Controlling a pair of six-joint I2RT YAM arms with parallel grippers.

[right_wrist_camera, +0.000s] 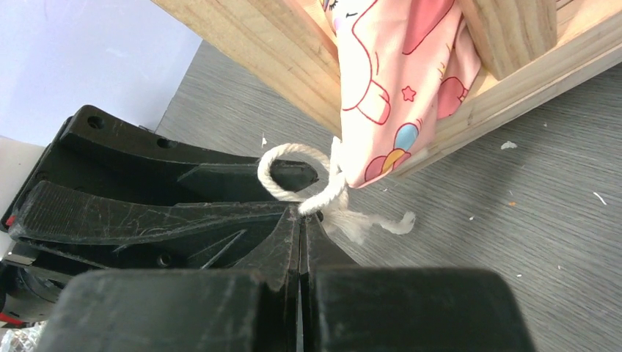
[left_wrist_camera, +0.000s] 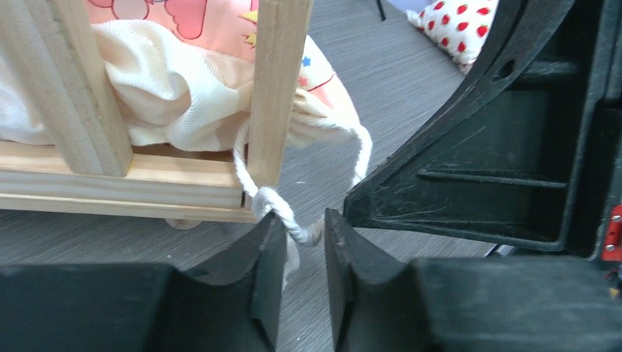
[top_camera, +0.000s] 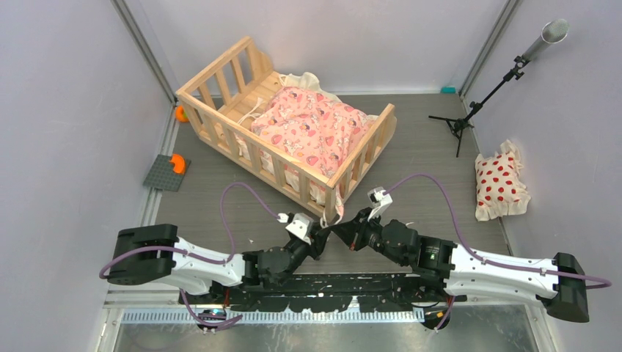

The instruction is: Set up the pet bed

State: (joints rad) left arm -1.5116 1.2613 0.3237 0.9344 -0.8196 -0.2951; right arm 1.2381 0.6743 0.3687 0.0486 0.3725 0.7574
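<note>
From above, the pet bed (top_camera: 286,125) stands toward the table's (top_camera: 425,147) far-left corner with the pink cushion (top_camera: 312,128) inside. The left gripper (top_camera: 324,233) and right gripper (top_camera: 339,229) meet at its near corner post, and a spotted pillow (top_camera: 500,182) lies by the right edge. Left wrist: fingers slightly parted, the cream tie (left_wrist_camera: 273,204) lying loose in the gap (released, not pinched). Right wrist: fingers clenched on that tie, just below the cushion's hanging corner.

top: high, looking down | wrists: low, close | shared: pet bed (left_wrist_camera: 282,88) corner
</note>
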